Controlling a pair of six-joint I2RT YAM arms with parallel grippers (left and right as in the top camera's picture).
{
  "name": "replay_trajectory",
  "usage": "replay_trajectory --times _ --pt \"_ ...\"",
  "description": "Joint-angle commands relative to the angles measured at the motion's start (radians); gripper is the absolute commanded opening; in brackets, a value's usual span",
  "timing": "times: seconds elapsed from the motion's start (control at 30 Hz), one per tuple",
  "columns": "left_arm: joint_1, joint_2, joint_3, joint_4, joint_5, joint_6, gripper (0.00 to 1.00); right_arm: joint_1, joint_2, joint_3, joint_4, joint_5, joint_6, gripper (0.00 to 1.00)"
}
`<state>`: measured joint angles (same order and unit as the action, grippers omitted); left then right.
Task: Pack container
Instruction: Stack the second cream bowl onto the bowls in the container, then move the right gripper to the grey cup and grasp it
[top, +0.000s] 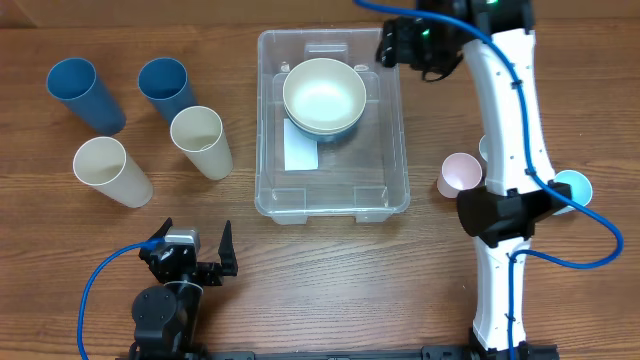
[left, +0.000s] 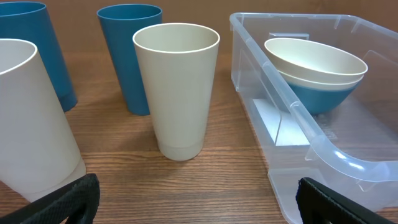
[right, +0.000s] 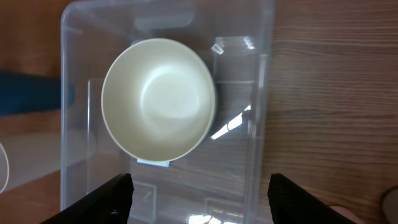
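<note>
The container (top: 350, 172) sits mid-table (top: 320, 275), its long side running away from the robot. A white bowl (top: 323, 93) is in its far half, nested in a blue bowl (left: 320, 99). Both are upright. The near half holds only a white label (top: 300, 150) on the floor, partly under the bowls.

The right claw (right: 202, 196) hangs above the container's far right part and looks down at a slant. Its jaws are spread wide with nothing between them. The white bowl lies below and ahead of them, untouched.

The left claw (left: 198, 205) is low at the near edge of the table, left of the container. Its jaws are also wide apart and empty, and it faces the cups.

Left of the container stand two blue cups (top: 85, 93) (top: 167, 88) at the back and two white cups (top: 112, 172) (top: 202, 142) in front, all apart from each other. On the right side are a pink cup (top: 458, 175) and two pale blue cups (top: 575, 188), partly hidden by the right arm.
</note>
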<state>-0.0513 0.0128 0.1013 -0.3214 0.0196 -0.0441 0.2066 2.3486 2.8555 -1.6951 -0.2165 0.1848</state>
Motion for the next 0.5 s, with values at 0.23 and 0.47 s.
replay_trajectory --times 0.23,0.47 --pt "0.006 -0.008 -0.005 0.003 0.014 0.019 1.00 -0.102 -0.528 -0.402 0.001 0.248 0.047 0.79" --pt "0.006 -0.008 -0.005 0.003 0.014 0.019 1.00 -0.341 -0.620 -1.110 0.246 0.266 0.119 0.81"
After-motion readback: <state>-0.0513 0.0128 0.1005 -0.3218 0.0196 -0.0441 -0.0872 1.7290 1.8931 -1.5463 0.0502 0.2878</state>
